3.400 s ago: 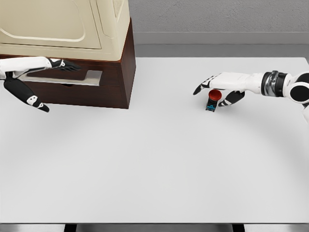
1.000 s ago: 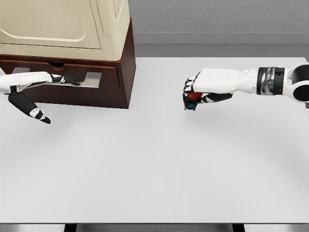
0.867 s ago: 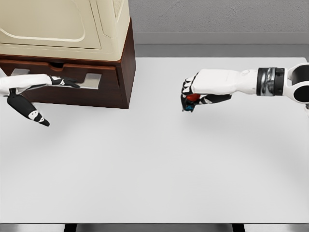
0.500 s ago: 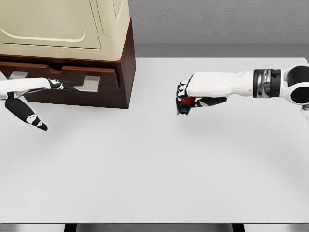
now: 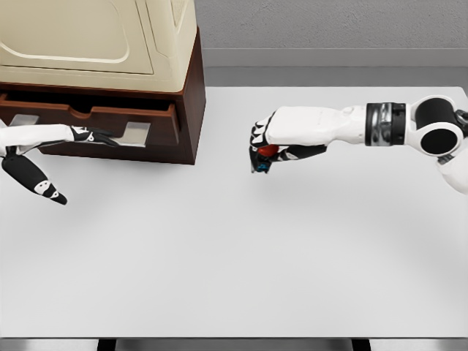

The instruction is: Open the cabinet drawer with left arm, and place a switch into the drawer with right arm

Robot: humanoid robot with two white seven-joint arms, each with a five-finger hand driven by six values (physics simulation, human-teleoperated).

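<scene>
- A white table (image 5: 234, 256) fills most of the head view, with a grey wall behind its far edge.
- A cabinet (image 5: 110, 80) stands on the far left corner of the table. Its upper part is cream, and its lower part is dark brown wood.
- The drawer (image 5: 95, 121) in the brown lower part of the cabinet is pulled part-way out toward the viewer. A thin dark gap shows above its front panel.
- A flat pale handle (image 5: 134, 133) lies across the front of the drawer.
- The left hand (image 5: 55, 139) reaches in from the left edge, in front of the cabinet. Its long fingers (image 5: 95, 136) are stretched out flat along the drawer handle, touching it. The thumb hangs down and away, below the drawer front. Whether the fingers hook the handle cannot be told.
- The right hand (image 5: 274, 142) is to the right of the cabinet, well apart from it, with its arm stretching across from the right edge.
- The right hand's fingers are curled tightly around the switch (image 5: 265, 155), a small object with a red top and a dark base with a blue patch.
- The switch is held in the air above the table, to the right of the cabinet and roughly level with the drawer front. A faint shadow lies on the table beneath the hand.
</scene>
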